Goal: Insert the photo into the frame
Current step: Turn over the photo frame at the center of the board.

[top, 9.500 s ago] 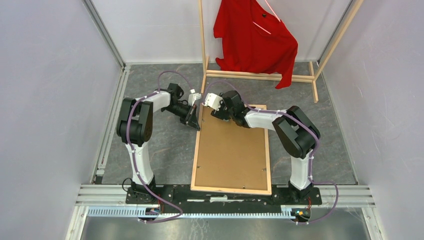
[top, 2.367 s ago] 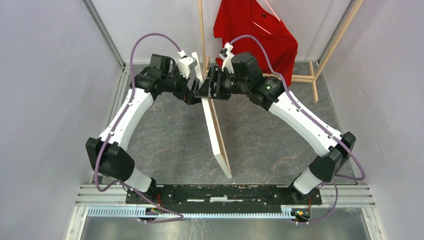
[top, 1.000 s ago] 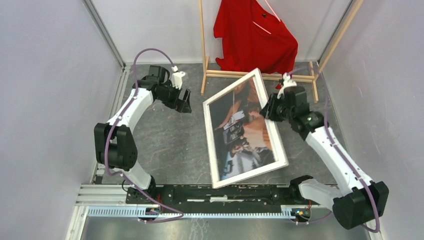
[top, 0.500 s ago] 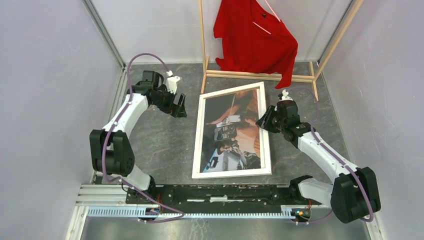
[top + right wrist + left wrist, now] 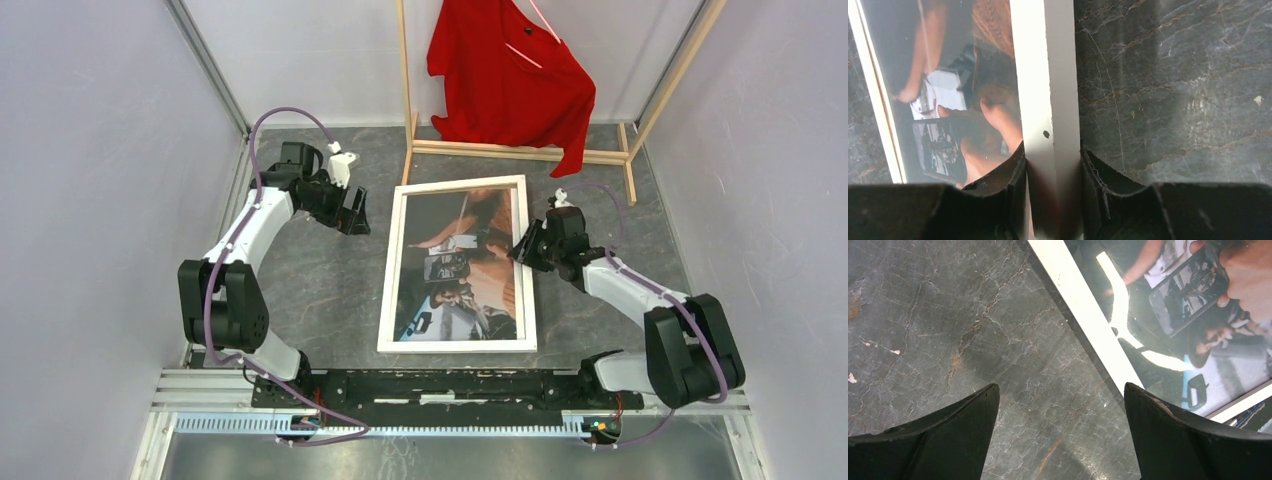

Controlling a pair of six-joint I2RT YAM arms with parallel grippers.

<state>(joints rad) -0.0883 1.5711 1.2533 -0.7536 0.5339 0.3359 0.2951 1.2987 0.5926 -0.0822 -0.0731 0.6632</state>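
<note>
The frame (image 5: pixel 391 270) lies flat and face up on the grey table, its thin white border all round. The photo (image 5: pixel 465 265) shows through the pane: a dark picture with people and tan skin. My right gripper (image 5: pixel 522 250) is opening on the frame's right border (image 5: pixel 1045 75), one finger over the photo (image 5: pixel 963 100) side and the other on the table side. My left gripper (image 5: pixel 355 213) hangs open just left of the frame's upper left corner, holding nothing. In the left wrist view its gripper (image 5: pixel 1060 387) spans bare table, with the frame border (image 5: pixel 1088 325) to the right.
A wooden clothes rack (image 5: pixel 520 152) with a red shirt (image 5: pixel 510 70) stands at the back, just beyond the frame's far edge. Pale walls close in on both sides. The arms' metal mounting rail (image 5: pixel 450 385) runs along the near edge.
The right gripper has lowered the tilted frame until it lies flat, and squared it with the table. The left gripper has drawn slightly back to the left, still open.
</note>
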